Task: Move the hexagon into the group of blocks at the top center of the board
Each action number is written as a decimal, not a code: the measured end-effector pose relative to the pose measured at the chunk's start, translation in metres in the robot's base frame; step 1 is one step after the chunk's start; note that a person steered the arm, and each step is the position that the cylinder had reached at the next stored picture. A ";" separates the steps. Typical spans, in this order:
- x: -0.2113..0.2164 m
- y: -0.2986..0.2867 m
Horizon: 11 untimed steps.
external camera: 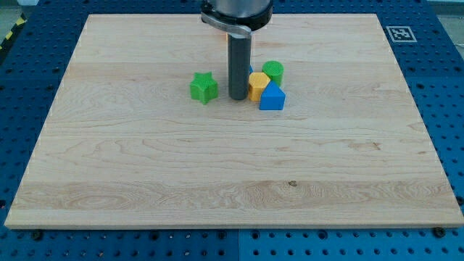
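A yellow hexagon block [258,85] sits in the upper middle of the board, touching a blue block with a pointed top [272,97] below it to the right and a green cylinder [273,71] above it to the right. A green star block [204,87] stands apart to the left. My tip [238,97] rests on the board just left of the yellow hexagon, between it and the green star. A sliver of another blue block shows behind the rod at the hexagon's upper left.
The wooden board [109,167] lies on a blue perforated table. A black-and-white marker tag [399,33] sits off the board's top right corner.
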State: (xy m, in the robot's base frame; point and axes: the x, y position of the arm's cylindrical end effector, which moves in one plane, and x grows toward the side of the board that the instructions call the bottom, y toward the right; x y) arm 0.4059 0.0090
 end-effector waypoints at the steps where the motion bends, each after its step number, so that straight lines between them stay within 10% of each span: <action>1: -0.008 0.011; 5: 0.032 0.095; 11: -0.063 0.051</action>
State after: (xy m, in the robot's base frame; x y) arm 0.3432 0.0605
